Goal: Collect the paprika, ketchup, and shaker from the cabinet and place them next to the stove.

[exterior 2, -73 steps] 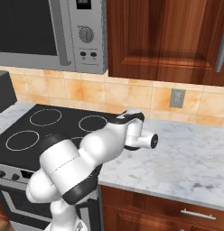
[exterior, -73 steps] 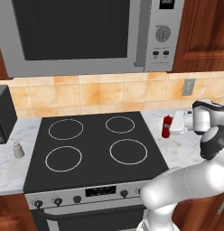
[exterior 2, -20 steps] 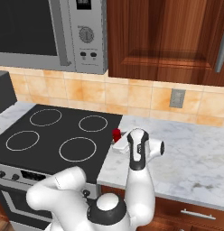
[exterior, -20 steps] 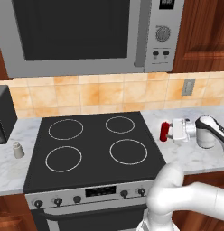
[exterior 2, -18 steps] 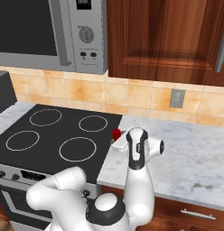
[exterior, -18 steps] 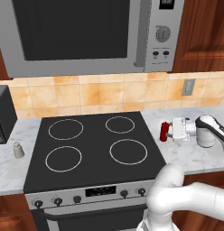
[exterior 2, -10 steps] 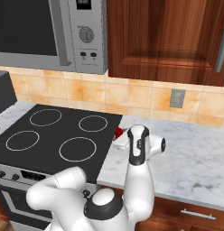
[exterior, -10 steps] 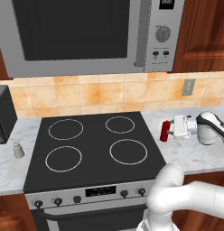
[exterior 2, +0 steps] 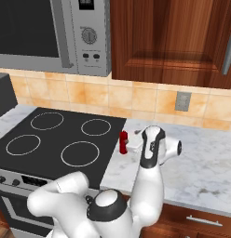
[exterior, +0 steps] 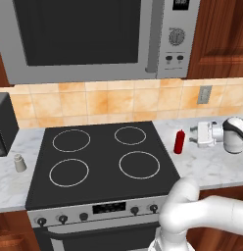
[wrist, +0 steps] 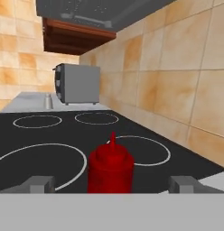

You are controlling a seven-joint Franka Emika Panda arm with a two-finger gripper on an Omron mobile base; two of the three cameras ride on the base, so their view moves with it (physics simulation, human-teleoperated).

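Gripper wide open; one ketchup, apparently one shaker.

A steel microwave hangs above orange wall tiles. A wall outlet sits over the marble bench, and a grey toaster stands at its far end.
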